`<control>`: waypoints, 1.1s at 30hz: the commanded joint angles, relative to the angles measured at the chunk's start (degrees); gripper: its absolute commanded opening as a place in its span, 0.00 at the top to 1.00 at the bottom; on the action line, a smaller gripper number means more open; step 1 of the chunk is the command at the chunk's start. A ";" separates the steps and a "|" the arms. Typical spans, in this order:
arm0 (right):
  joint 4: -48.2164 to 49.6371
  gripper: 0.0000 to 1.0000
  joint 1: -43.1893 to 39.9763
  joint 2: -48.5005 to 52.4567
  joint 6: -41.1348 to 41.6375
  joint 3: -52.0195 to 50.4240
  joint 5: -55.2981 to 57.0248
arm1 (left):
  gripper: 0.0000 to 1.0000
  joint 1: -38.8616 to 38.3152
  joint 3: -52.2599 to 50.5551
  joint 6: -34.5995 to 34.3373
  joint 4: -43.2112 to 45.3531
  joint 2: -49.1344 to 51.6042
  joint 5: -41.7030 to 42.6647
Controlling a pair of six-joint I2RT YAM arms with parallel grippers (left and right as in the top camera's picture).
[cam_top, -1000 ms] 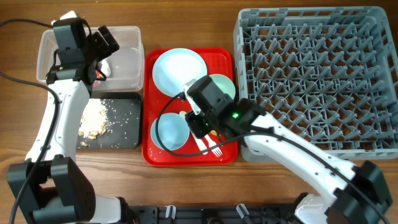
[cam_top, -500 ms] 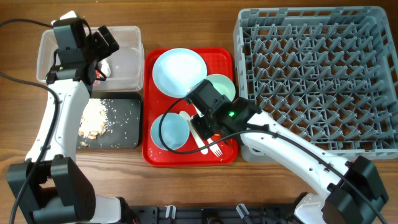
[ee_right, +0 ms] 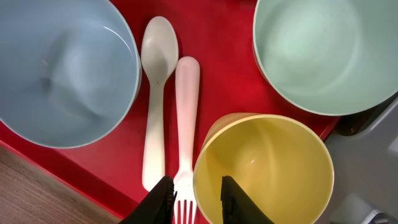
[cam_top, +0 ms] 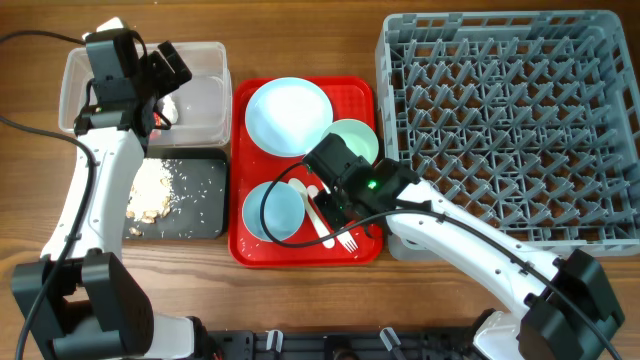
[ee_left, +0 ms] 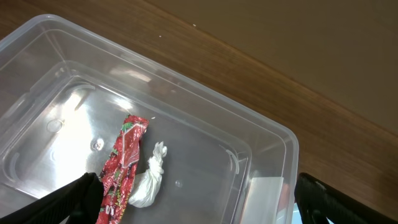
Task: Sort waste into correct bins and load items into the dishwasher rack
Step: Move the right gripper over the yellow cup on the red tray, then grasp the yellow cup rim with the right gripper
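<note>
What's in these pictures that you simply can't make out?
1. Overhead: the yellow cup is largely hidden beneath the right gripper; the right wrist view shows it.
2. Overhead: the left arm mostly covers the red wrapper in the clear tub.
3. Right wrist: the fork tines run off the bottom edge.
4. Left wrist: the wrapper's lower end is cut off too.

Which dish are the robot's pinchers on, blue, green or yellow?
The small yellow cup: the right gripper straddles its rim, one finger inside, one outside. The pale blue bowl and mint green bowl lie apart.
</note>
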 commanded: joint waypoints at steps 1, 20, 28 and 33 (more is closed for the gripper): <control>0.57 0.73 0.00 0.74 1.20 -2.27 -0.31 | 0.00 0.17 0.17 -0.50 0.13 -0.28 -0.13; 4.20 0.79 0.02 2.47 1.16 -4.96 -0.31 | 0.00 0.17 0.15 -0.50 0.13 -0.28 -0.15; 4.04 0.93 0.02 2.47 1.16 -4.96 -0.31 | 0.00 0.17 0.17 -0.50 0.13 -0.26 -0.13; 3.85 0.96 0.02 2.47 1.16 -4.96 -0.31 | 0.00 0.17 0.17 -0.50 0.13 -0.28 -0.13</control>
